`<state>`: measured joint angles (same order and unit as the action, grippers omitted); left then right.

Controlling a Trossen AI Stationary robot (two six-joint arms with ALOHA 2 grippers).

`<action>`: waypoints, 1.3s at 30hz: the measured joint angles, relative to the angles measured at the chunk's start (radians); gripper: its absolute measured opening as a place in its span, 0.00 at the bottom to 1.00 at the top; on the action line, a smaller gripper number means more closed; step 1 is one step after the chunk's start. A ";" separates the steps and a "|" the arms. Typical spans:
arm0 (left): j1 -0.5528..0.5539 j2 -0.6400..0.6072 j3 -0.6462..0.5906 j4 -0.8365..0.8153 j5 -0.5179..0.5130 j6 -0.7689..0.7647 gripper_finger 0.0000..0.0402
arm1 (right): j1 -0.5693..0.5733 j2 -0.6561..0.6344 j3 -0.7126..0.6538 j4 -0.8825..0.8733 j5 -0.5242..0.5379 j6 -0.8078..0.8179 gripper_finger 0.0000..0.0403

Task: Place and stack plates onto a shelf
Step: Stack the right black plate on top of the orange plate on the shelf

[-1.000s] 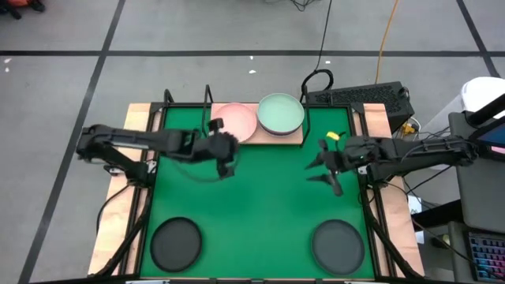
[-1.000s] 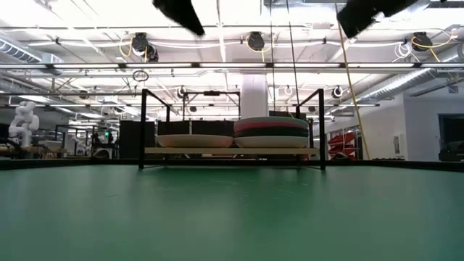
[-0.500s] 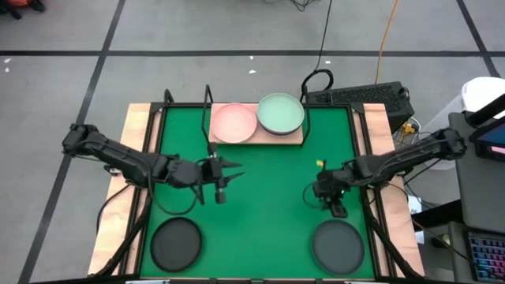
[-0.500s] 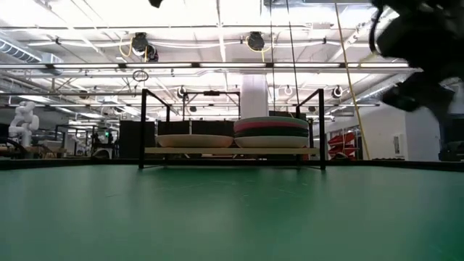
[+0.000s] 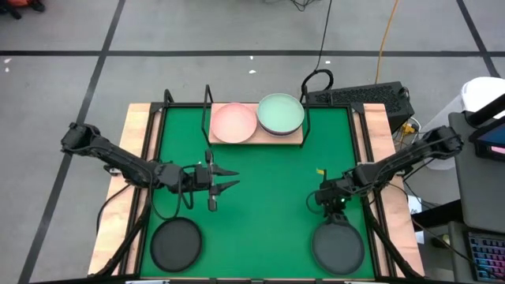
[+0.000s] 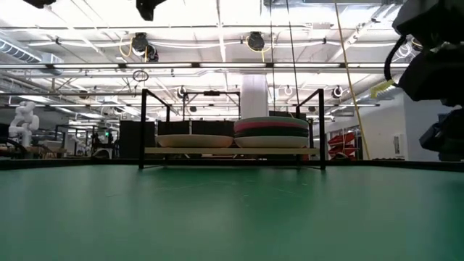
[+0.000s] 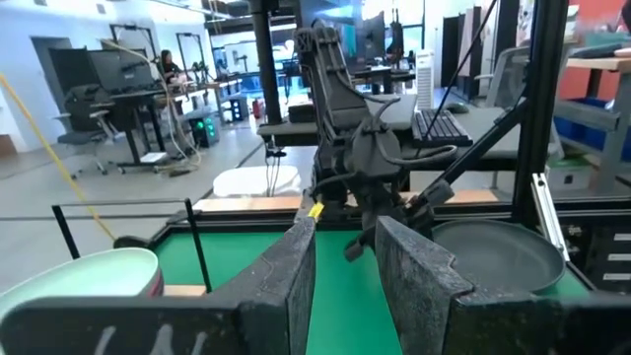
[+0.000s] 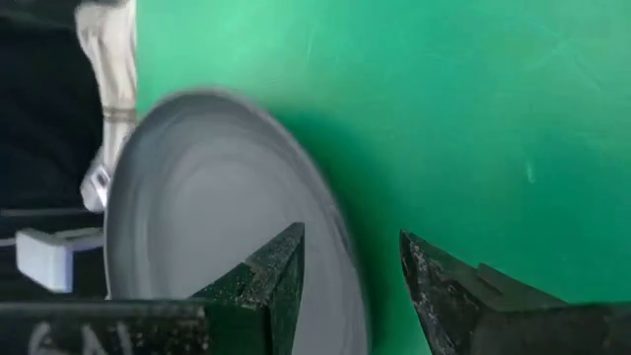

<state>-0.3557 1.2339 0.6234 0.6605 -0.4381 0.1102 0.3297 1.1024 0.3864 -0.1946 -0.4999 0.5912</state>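
The light-wood shelf (image 5: 293, 139) in its black wire frame stands at the table's far edge. It carries a pale pink plate (image 5: 233, 122) and a stack topped by a mint green plate (image 5: 280, 114), with a magenta rim (image 6: 270, 123) showing in the low view. Two dark grey plates lie flat on the green mat near the near edge, one on the left (image 5: 176, 243) and one on the right (image 5: 338, 246). My left gripper (image 5: 235, 178) hovers open at mid-table, pointing right. My right gripper (image 5: 333, 211) is open over the right dark plate's far rim (image 8: 330, 232), one finger on each side.
Black frame rails run along the left and right wooden table edges (image 5: 120, 205). A keyboard (image 5: 359, 96) lies beyond the far right corner. Bare green mat (image 5: 268, 213) stretches between the two arms and the shelf.
Both grippers have drawn back from the shelf toward the near edge. My left gripper has moved to mid-table and turned to point right. My right gripper has tipped downward and descended over the right dark plate's far rim. The plates have stayed in place.
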 joint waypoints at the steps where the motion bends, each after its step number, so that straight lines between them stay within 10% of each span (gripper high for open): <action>1: 0.000 0.000 0.000 0.000 0.000 -0.001 0.29 | 0.000 0.000 -0.013 0.020 0.001 0.013 0.37; 20: 0.000 0.000 0.000 -0.013 0.001 -0.026 0.29 | -0.037 -0.011 -0.052 0.127 0.033 -0.029 0.01; 34: -0.003 0.000 0.000 -0.013 0.001 -0.043 0.29 | -0.444 0.000 0.142 0.907 0.786 -0.296 0.00; 39: -0.029 0.000 0.000 -0.010 0.001 -0.041 0.29 | -0.595 0.094 0.164 1.216 0.863 -0.307 0.00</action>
<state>-0.3843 1.2339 0.6231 0.6510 -0.4370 0.0696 -0.2651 1.1965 0.5499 1.0216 0.3636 0.2843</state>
